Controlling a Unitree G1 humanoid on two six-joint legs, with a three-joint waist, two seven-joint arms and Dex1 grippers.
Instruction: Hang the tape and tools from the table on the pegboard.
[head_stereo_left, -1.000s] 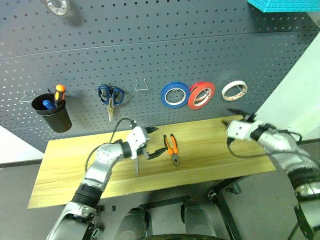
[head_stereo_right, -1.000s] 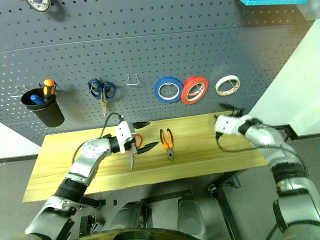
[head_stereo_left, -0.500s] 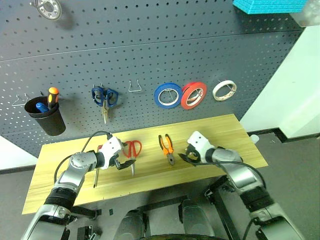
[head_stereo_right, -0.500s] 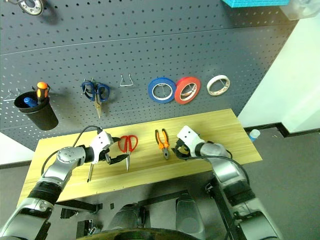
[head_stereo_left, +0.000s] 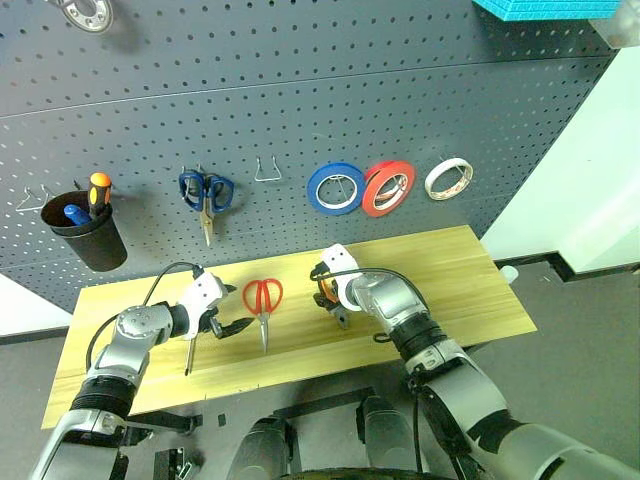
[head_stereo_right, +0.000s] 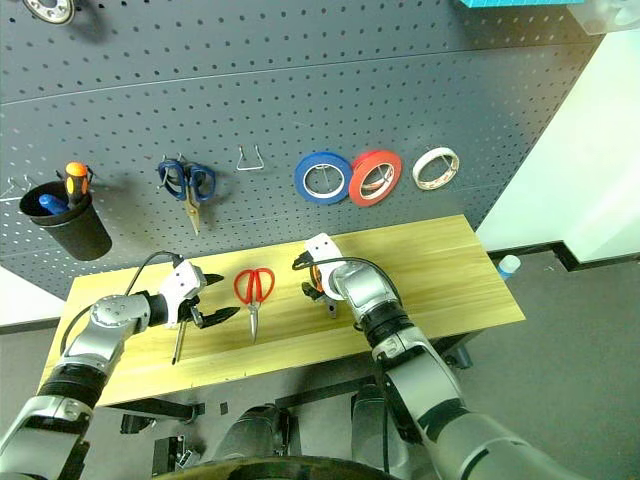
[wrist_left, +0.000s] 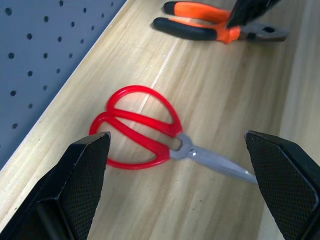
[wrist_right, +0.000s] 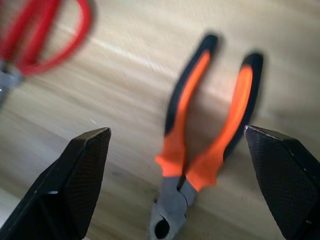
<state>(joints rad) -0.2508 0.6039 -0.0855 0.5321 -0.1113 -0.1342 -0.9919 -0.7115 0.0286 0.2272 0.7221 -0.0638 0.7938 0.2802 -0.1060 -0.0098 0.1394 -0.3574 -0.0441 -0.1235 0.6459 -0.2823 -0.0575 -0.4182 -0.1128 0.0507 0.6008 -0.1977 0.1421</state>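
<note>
On the table lie red-handled scissors, pliers with orange-and-black handles, and a slim screwdriver whose handle end is hidden behind my left hand. My left gripper is open just left of the scissors, pointing at them, and holds nothing. My right gripper is open, hovering low over the pliers with a finger on either side of the handles, apart from them. The whitish tape hangs on the pegboard, right of the coloured rolls.
On the pegboard hang a blue roll, a red roll, blue-handled scissors, a bare wire hook and a black cup holding an orange-handled screwdriver. A turquoise box sits at the top right.
My right arm swung from the table's right end leftward and down to over the pliers, rolling its wrist. My left hand drew back to the left, uncovering the scissors. The camera shifted too.
</note>
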